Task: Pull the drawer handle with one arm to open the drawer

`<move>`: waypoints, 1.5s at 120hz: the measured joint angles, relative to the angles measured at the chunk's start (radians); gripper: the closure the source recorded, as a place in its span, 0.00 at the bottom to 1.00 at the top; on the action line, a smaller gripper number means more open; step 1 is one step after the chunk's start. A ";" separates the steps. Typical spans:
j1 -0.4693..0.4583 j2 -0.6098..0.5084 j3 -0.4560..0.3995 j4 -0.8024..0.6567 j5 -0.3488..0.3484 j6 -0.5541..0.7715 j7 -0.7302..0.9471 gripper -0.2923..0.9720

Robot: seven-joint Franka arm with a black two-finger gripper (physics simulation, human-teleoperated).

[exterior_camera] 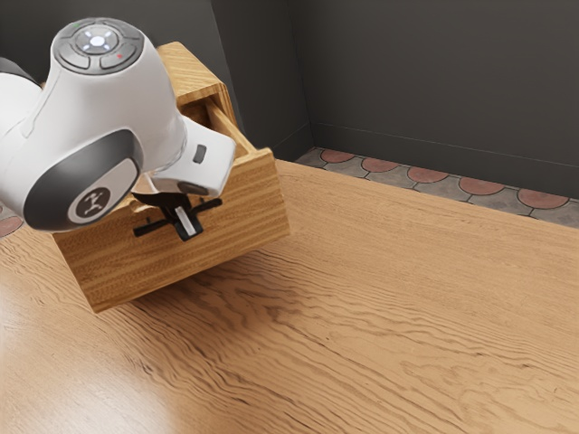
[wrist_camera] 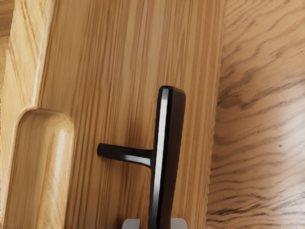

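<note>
A light wooden cabinet [exterior_camera: 194, 70] stands at the back of the exterior view's left. Its drawer [exterior_camera: 237, 215] juts out of the cabinet toward the table's middle, with its side wall and dark inside showing. A black bar handle [exterior_camera: 206, 207] sits on the drawer front. My gripper [exterior_camera: 185, 221] reaches down from the white hand onto the middle of that bar, shut on it. In the wrist view the handle [wrist_camera: 165, 143] stands off the drawer front [wrist_camera: 119, 71] on a short black post [wrist_camera: 123, 153], with my pale fingertips [wrist_camera: 131, 223] on either side of the bar.
The wooden table [exterior_camera: 389, 316] stretches wide toward the exterior view's right and front. A dark wall [exterior_camera: 434, 72] and a tiled floor strip [exterior_camera: 470, 185] lie beyond the table's far edge. My white arm [exterior_camera: 81, 127] covers the cabinet's near side.
</note>
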 joint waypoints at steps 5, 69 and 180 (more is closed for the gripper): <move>0.001 -0.011 0.000 -0.009 -0.004 0.000 -0.001 0.79; 0.003 -0.033 -0.009 -0.025 -0.031 0.012 -0.022 0.76; -0.003 -0.135 -0.068 0.086 -0.170 -0.067 -0.025 0.55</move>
